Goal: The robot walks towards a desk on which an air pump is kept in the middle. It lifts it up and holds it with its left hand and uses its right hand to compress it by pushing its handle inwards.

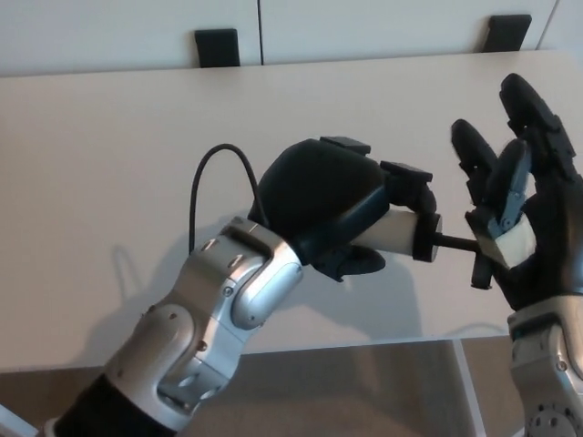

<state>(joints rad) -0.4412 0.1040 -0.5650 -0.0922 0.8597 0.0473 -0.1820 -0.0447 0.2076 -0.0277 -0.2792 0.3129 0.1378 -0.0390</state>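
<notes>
**Air pump, held above the desk, stroke nearly closed**

Air pump (405,232): pale barrel with a black end cap, carried in the air over the near part of the desk, clear of its top. Only a short stub of rod (453,242) shows between the cap and the T-handle (480,264).

Left hand (342,209): wrapped around the barrel, fingers over the top and thumb below; the grip looks firm.

Right hand (528,228): fingers spread and raised, closed on nothing, palm flat against the handle's outer side.

Step in hand, as I judge it: the compression itself, close to its end. To do it well, the palm should press straight along the rod, not across it, while the left hand braces the barrel so it does not slide or twist. A skewed push could bind the thin rod.

Orientation: long axis near level, running across the view; handle end toward the robot's right, dipping slightly.

Desk (118,137): light top, beneath and beyond both arms.

Far edge: two black brackets (217,45), against a white wall.
</notes>
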